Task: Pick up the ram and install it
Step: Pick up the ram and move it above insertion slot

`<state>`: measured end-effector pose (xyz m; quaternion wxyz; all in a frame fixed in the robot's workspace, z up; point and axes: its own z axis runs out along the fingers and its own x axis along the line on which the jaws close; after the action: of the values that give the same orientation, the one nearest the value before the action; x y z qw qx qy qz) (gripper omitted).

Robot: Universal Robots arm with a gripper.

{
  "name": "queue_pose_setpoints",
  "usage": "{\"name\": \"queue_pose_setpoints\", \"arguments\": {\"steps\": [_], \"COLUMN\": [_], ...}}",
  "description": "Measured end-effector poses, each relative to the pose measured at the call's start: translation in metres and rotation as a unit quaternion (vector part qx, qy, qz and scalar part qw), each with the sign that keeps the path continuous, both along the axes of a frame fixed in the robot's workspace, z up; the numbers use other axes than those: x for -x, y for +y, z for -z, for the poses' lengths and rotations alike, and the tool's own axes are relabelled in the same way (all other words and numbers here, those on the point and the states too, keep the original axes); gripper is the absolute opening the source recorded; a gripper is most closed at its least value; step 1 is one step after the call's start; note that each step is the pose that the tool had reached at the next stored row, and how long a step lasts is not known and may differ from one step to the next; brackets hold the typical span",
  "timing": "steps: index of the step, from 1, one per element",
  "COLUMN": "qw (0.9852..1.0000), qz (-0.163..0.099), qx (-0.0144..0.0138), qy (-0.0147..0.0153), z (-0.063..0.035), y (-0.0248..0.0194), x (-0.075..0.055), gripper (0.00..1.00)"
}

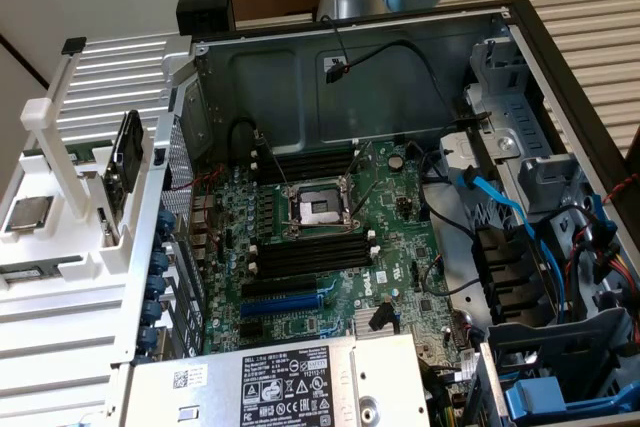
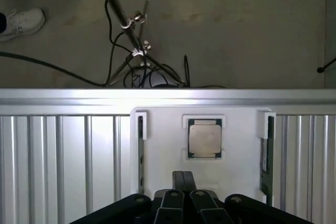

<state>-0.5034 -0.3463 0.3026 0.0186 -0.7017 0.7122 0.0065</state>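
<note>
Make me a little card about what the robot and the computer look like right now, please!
gripper: shut, empty, facing the white holder
ram: standing on edge in the white holder, outside the computer case
processor chip: lying flat in the white holder
memory slots: black, empty
ram installed: not yet

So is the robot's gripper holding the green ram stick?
No, the gripper is shut on nothing, and the ram stands on edge in the white holder.
</note>
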Motion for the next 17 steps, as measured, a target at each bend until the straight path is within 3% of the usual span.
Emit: {"name": "queue_pose_setpoints", "arguments": {"steps": [7,11,12,13,17], "qw": [1.0,0.9999,0.9999,0.9999,0.9998], "qz": [-0.008,-0.009,-0.009,-0.009,-0.01], "qx": [-0.001,-0.0083,-0.0121,-0.014,-0.0152], "qy": [-0.0002,-0.0002,-0.0002,-0.0004,-0.0003], "z": [0.0157,0.0195,0.0214,0.0248,0.0319], "y": [-0.0044,-0.0085,-0.0146,-0.0169,-0.0181], "x": [0.0,0.0,0.0,0.0,-0.001], "gripper": [0.1,0.1,0.1,0.1,0.1]}}
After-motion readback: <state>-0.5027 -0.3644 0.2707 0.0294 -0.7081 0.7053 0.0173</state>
